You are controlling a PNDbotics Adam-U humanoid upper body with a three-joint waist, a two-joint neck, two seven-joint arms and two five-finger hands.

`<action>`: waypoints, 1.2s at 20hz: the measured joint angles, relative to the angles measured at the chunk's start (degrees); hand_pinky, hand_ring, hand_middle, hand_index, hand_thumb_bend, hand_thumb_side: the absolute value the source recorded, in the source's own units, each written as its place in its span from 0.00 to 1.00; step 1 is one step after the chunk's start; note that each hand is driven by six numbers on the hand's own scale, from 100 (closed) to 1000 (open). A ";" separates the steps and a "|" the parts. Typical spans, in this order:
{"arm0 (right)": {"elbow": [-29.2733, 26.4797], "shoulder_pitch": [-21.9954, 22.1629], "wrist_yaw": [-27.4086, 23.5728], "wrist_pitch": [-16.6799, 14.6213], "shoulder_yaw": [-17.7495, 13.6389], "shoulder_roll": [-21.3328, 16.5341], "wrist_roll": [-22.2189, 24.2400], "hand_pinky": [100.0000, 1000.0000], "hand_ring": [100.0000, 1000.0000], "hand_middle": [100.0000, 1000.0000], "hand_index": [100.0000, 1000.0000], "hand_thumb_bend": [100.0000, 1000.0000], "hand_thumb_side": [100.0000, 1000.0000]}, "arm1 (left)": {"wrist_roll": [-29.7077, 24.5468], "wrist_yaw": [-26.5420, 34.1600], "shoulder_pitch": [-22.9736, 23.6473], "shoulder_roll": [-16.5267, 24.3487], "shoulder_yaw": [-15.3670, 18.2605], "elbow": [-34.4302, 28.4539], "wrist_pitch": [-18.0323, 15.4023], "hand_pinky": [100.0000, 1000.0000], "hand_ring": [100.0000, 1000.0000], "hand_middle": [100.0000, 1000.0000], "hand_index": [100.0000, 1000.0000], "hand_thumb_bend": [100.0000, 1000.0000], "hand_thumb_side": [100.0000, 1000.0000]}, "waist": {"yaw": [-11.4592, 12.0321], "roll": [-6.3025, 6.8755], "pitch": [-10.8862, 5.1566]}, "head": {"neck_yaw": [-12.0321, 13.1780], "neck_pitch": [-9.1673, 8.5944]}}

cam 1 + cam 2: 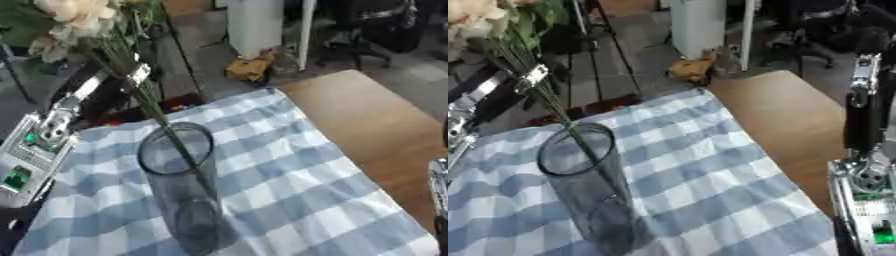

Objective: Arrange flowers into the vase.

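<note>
Left eye view: nearest to me stands the clear glass vase (184, 190), upright on the blue-and-white checked cloth (297, 185) that covers part of the wooden table (376, 120). I see the flower stems (166, 125) entering the vase mouth at a slant, with the pale blooms (74, 17) high at upper left. My left hand (118, 82) has its fingers curled round the stems above the rim.

Right eye view: the vase sits further left, stems inside it. My right arm (866, 150) enters along the right edge over the bare wood. I cannot tell whether the right hand is wide or narrow; it is not distinguishable here.
</note>
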 measured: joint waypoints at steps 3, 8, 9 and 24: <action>0.00 0.00 0.00 0.00 0.00 0.00 0.00 0.81 0.82 0.48 0.79 0.00 0.75 | -1.30 -0.61 0.07 0.30 -0.29 0.03 -0.45 0.10 0.53 0.54 0.67 0.00 1.00 | -0.05 0.00 0.00 | -0.02 0.00; 0.00 0.00 0.00 0.04 0.00 0.00 -0.02 0.81 0.82 0.47 0.79 0.00 0.75 | -4.28 -2.02 0.06 0.74 -0.50 0.21 -1.12 0.17 0.59 0.60 0.71 0.00 1.00 | -0.05 0.17 0.00 | -0.05 0.00; 0.00 0.00 0.00 0.06 0.00 0.00 -0.02 0.81 0.82 0.47 0.79 0.00 0.75 | -5.22 -2.36 0.04 0.84 -0.61 0.35 -1.21 0.19 0.60 0.61 0.71 0.00 1.00 | -0.05 0.25 0.00 | -0.07 0.00; 0.00 0.05 0.01 0.56 -0.01 0.00 -0.04 0.81 0.82 0.47 0.79 0.00 0.75 | -15.21 -4.11 -1.24 1.28 -0.65 0.68 -1.34 0.30 0.68 0.69 0.76 0.00 1.00 | -0.06 0.59 -0.37 | -0.23 0.00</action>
